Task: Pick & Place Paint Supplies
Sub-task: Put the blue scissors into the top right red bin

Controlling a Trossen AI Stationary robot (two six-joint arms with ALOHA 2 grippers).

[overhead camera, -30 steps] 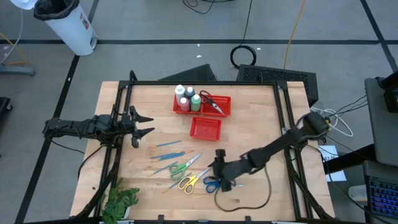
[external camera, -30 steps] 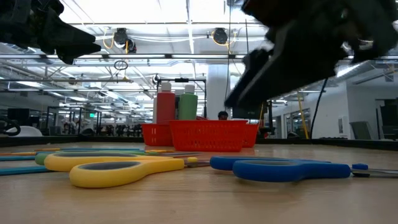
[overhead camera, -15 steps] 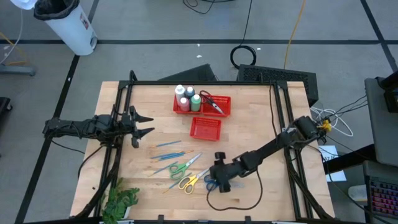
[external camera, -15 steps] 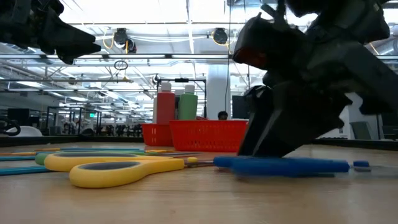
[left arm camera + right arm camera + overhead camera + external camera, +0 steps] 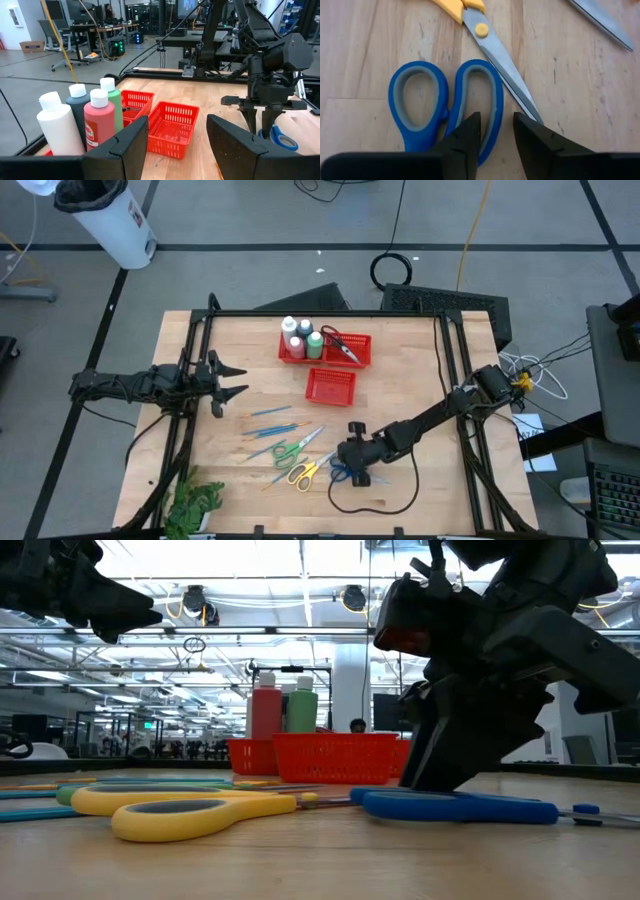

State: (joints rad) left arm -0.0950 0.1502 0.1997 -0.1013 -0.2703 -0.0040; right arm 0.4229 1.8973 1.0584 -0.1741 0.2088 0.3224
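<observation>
Near the wooden tabletop's (image 5: 420,370) front edge, the right gripper (image 5: 495,137) straddles one loop of the blue-handled steel scissors (image 5: 445,107), fingers narrowly parted.

- Bottles (image 5: 301,336) stand in the far basket (image 5: 358,352); a second basket (image 5: 331,386) sits nearer.
- Brushes (image 5: 270,421) and scissors (image 5: 300,458) lie between the baskets and the table's (image 5: 400,380) near edge.
- The right hand (image 5: 345,465) sits over the rightmost scissors (image 5: 447,105).

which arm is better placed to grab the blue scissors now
The right. The right gripper is down at the blue scissors, its open fingers either side of one handle loop in the right wrist view. The left gripper hangs open far off at the table's left edge.
</observation>
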